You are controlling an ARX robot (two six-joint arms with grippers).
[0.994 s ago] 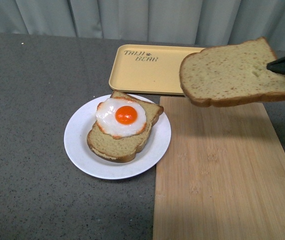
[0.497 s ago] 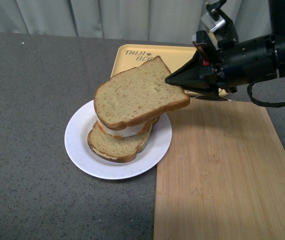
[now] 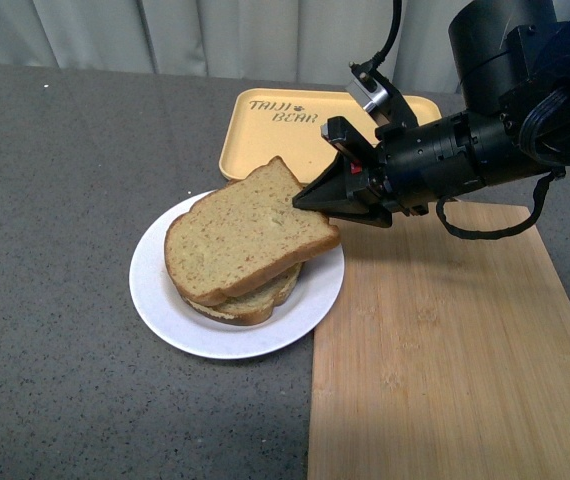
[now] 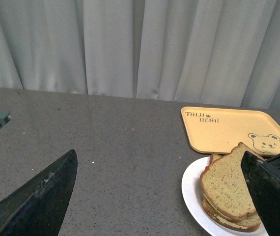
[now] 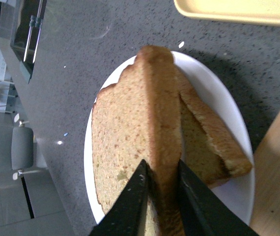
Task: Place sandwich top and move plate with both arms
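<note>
Our right gripper (image 3: 315, 200) is clamped on the sandwich top (image 3: 240, 235), its two pointed fingers (image 5: 139, 196) pinching the crust near the middle of the slice's right-hand edge. In the right wrist view the slice sits edge-on between the jaws, so the grip is narrow and out at one end.

The slice lies over the lower bread slice (image 3: 260, 300) on the plate (image 3: 155, 290). It is skewed, hanging past the lower slice mostly on the gripper's side, and its held edge looks raised. A fried egg lies hidden beneath it. From these angles we cannot tell whether the far edge is fully resting on the stack or hovering just above it.

The main risk we see is in the release. If the jaws open while that edge is high, the slice may drop and skid further off-centre. If the arm pulls back before the fingers part fully, it may drag the bread towards the bamboo board (image 3: 445, 360).

Our left gripper (image 4: 158, 162) hangs spread wide and empty over the grey table (image 3: 65, 200), well apart from the plate.

The plate's rim is just beside the board's edge, perhaps touching it. A lopsided lift by the two arms could catch there, tip the plate and shed the loose top slice.
</note>
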